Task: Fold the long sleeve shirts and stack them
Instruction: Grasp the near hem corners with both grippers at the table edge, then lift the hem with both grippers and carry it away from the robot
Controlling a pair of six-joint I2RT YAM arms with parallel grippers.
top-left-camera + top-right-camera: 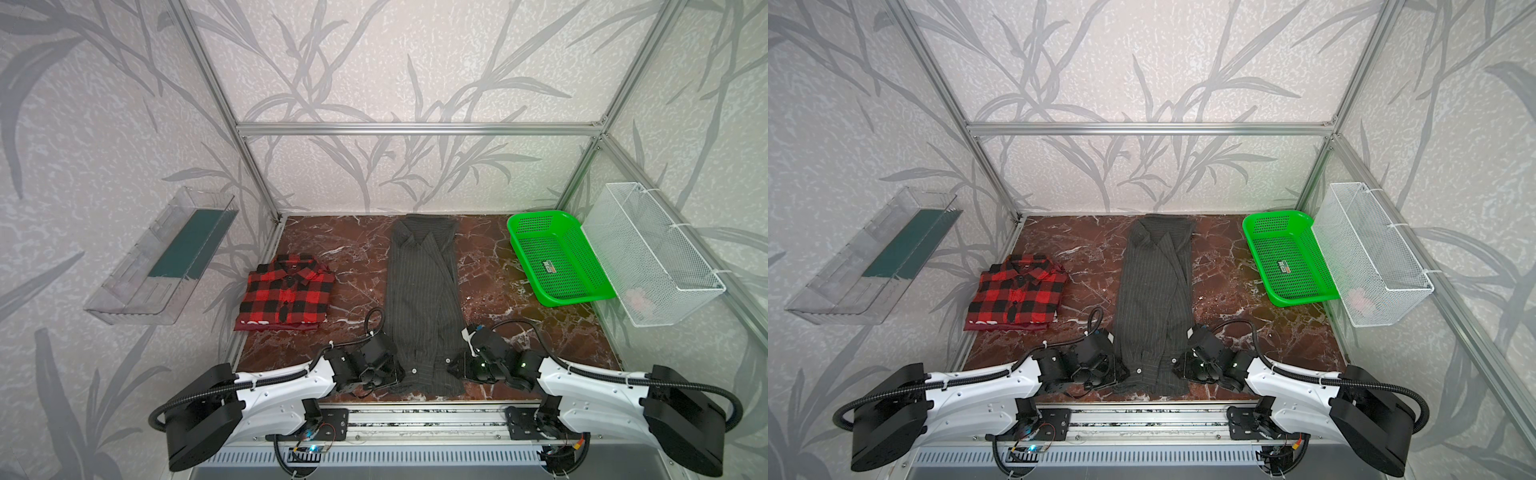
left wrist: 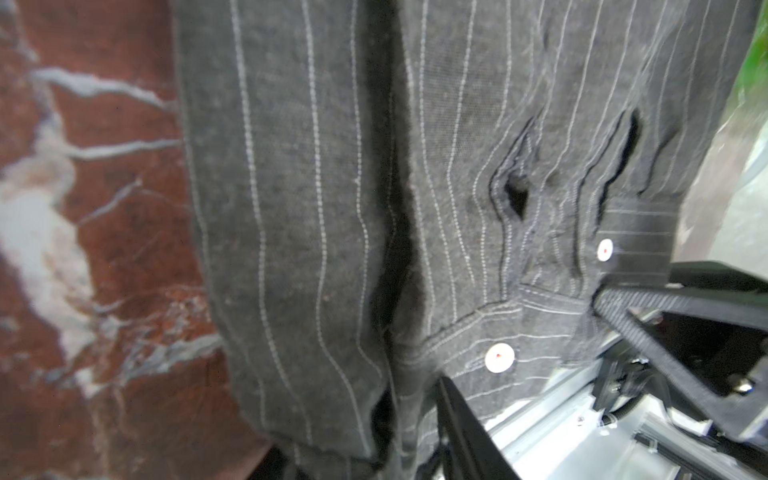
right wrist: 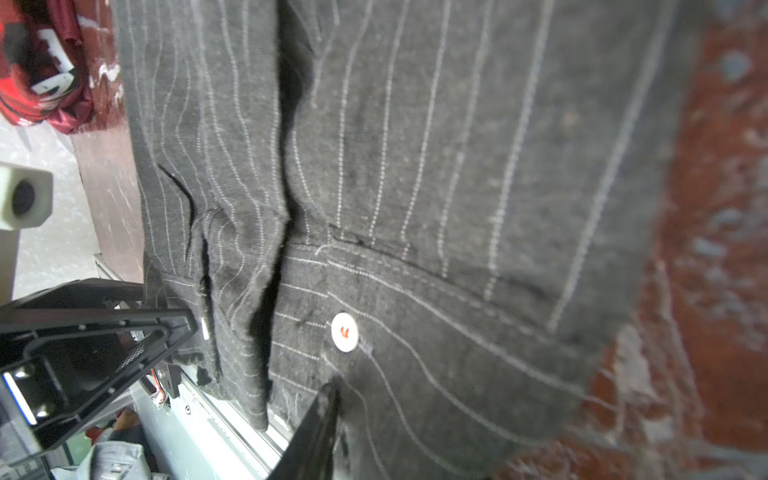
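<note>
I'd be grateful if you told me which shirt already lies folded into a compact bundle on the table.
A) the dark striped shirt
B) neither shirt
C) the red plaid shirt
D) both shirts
C: in both top views the red plaid shirt sits as a compact folded bundle at the left of the table, while the dark striped shirt lies as one long strip down the middle.
</note>
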